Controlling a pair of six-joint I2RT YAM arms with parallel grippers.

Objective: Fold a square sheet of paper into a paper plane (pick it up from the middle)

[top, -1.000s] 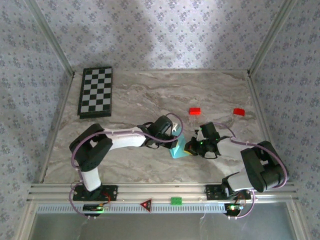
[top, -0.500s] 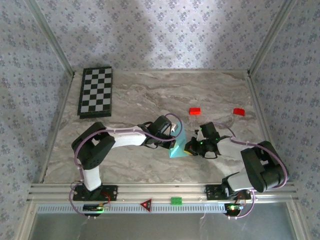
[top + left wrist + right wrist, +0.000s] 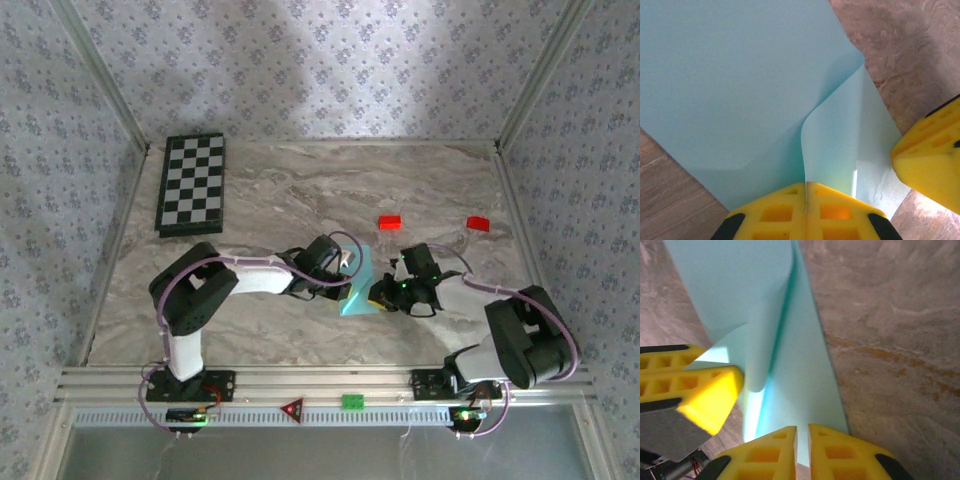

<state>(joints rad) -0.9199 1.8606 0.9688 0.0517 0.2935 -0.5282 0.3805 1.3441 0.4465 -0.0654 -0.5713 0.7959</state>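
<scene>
We see the plane [image 3: 358,283] on the table between the two grippers. It is a bit nearer the front edge than the back edge, and about halfway between the left and right edges. It is light blue paper, folded long and thin, with a crease down its middle (in the right wrist view that crease is a darker line).

The left gripper [image 3: 806,194] is squeezed tight on the plane. Its two yellow fingers press together with the folded edge of the paper caught between them. The right gripper [image 3: 802,435] comes at the plane from the other side. Its fingers stand just a crack apart, right at the paper's bottom edge, and we cannot tell if they pinch the paper or not.

We think most of the job is still to do. The paper is not a flat square; it has some folds and its long thin shape. One flap curls away from the rest in the left wrist view, so the layers are not pressed flat. What looks left to us is a lot: finish this fold and squash it down, then make the other folds that shape the plane.
</scene>
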